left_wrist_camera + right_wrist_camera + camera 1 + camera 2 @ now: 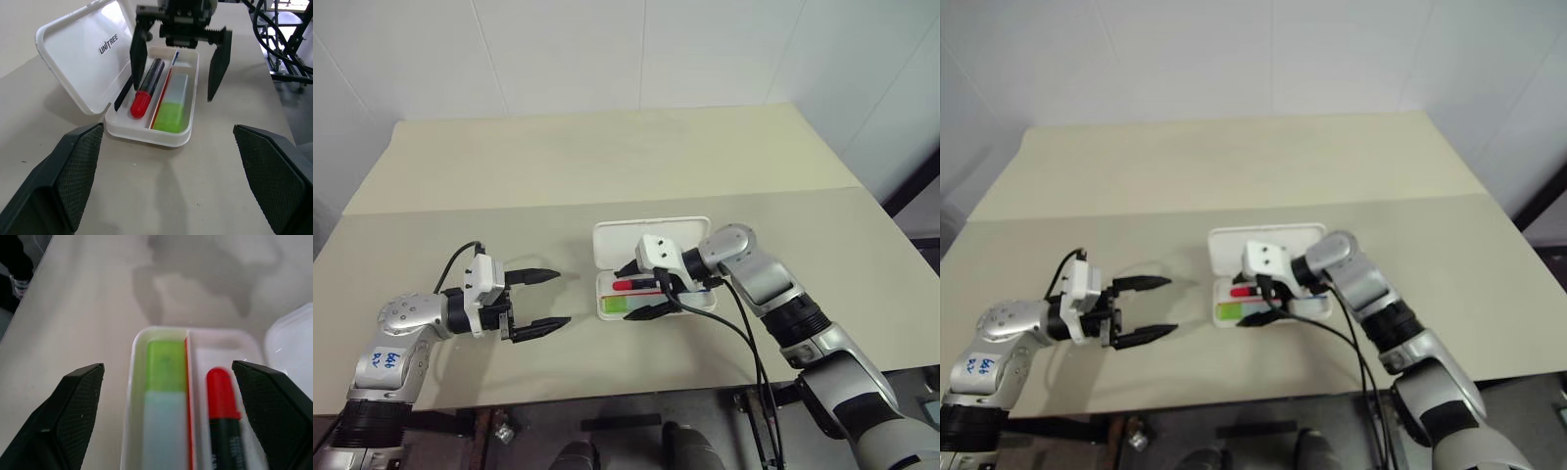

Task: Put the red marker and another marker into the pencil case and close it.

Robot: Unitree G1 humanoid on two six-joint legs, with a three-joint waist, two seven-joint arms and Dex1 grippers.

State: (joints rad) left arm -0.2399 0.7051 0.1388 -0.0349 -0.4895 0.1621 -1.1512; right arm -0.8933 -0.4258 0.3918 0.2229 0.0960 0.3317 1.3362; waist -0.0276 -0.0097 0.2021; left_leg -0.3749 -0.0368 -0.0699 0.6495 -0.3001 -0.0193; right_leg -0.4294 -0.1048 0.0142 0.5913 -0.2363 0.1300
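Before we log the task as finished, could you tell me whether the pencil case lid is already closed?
No, the pencil case lid stands open, with the red marker and the green highlighter lying uncovered inside.

The pencil case (651, 264) lies centre frame on the table (607, 166), lid behind the tray, with the red marker (146, 88) in the back compartment and the green highlighter in the front one.

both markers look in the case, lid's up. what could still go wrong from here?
1. The right gripper hangs open over the pencil case, one finger close beside the red marker; pulling out could snag it.
2. The lid is still open; pushing it shut one-handed may slide the case, since the left gripper stands apart from it.
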